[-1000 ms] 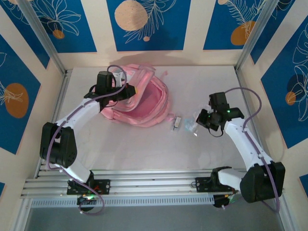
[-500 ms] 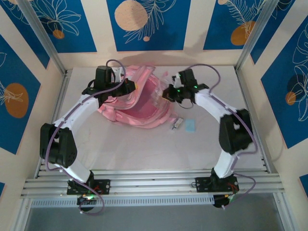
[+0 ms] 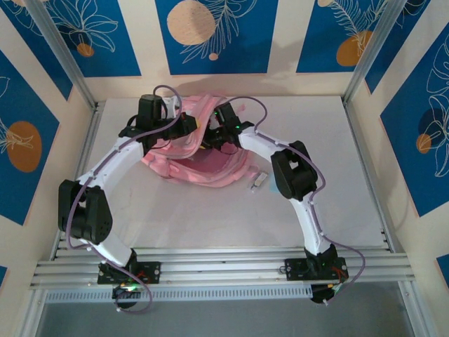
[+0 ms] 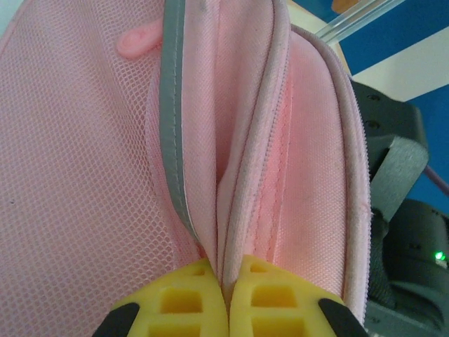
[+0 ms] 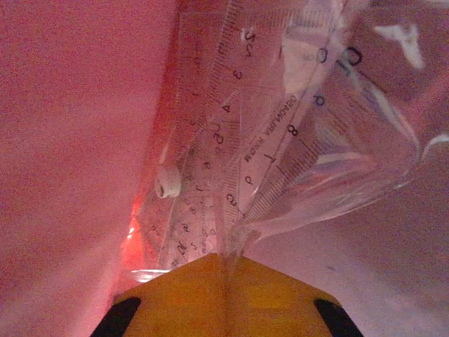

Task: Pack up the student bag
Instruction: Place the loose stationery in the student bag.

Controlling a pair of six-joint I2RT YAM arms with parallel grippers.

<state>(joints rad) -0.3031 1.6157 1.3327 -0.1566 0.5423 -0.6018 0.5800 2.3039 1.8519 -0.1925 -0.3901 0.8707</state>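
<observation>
The pink student bag lies at the back middle of the table, its mouth held open. My left gripper is shut on the bag's zip rim; the yellow pads pinch the fabric between them. My right gripper reaches into the bag's opening from the right. It is shut on a clear plastic packet of rulers, whose corner is clamped at the gripper. Pink lining surrounds the packet. The bag's mesh side and grey trim show in the left wrist view.
A small white and grey object lies on the table just right of the bag. The right arm's elbow arches over the table beside it. The right arm's black body sits close behind the held rim. Walls enclose the table on three sides.
The right arm swung from the table's right side across to the bag, carrying the clear packet into the opening. The left gripper kept its hold on the rim.
</observation>
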